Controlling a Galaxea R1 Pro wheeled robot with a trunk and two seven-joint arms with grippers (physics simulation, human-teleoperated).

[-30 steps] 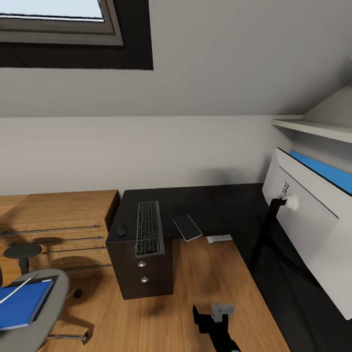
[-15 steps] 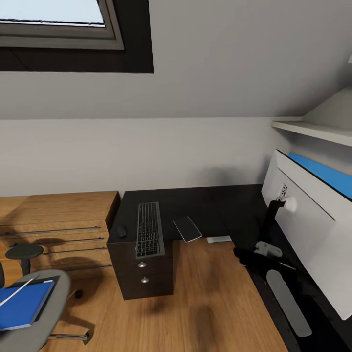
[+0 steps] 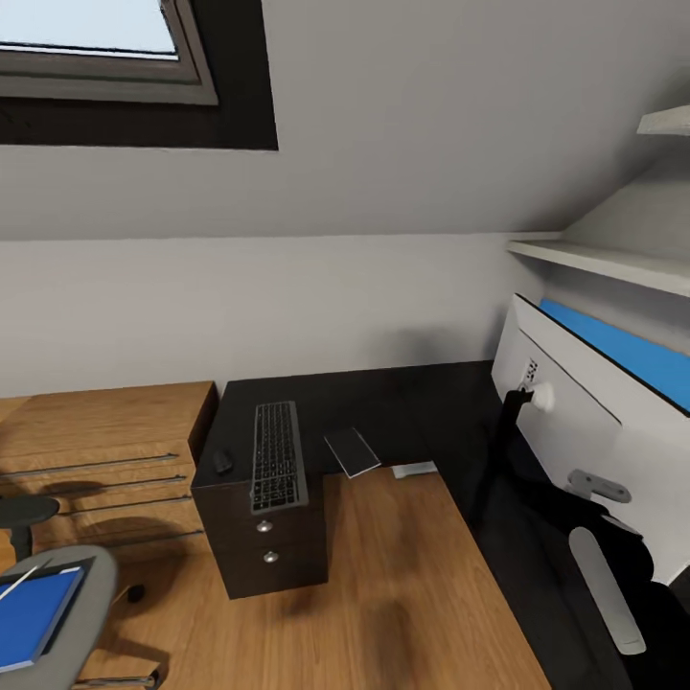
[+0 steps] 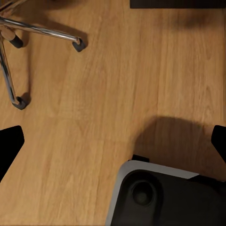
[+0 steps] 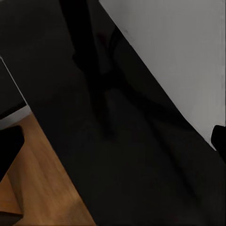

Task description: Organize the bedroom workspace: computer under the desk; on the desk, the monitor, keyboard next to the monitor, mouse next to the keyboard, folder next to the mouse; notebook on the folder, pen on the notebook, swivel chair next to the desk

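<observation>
- Nearest in the head view, the right arm [image 3: 602, 575] reaches over the black worktop [image 3: 422, 402], its pale forearm beside the pale back of the monitor [image 3: 585, 431]. The right claw [image 5: 113, 141] shows in the right wrist view as two dark fingertips [image 5: 9, 148] at opposite borders — spread wide, with nothing between them. It hangs above the worktop by the monitor's slim black stand arm [image 5: 84, 56].
- In the left wrist view the left claw [image 4: 113, 141] is likewise spread wide and holds nothing; below it lie bare wood floor [image 4: 117, 70] and the robot's own base [image 4: 160, 193].
- That view also catches the chrome legs and casters of the swivel chair [image 4: 28, 33], which the head view crops. The head view has instead the grey seat [image 3: 57, 613] at its lower left corner, with the blue folder [image 3: 34, 613] lying flat on it and a thin white pen [image 3: 17, 583] across the folder's far left part.
- An open stretch of floor runs between the chair, the drawer unit [image 3: 273, 546] and the worktop's long inner edge.
- Farther off, on the short wing of the worktop above the drawers, the keyboard [image 3: 277, 468] lies with its near end at the front edge. The mouse [image 3: 222, 461] sits just beside it, apart, on the side toward the light-wood cabinet [image 3: 96, 460].
- A dark flat notebook [image 3: 351, 450] overhangs the inner corner on the keyboard's other side.
- The monitor stands upright on the long wing, under white wall shelves [image 3: 594, 259].
</observation>
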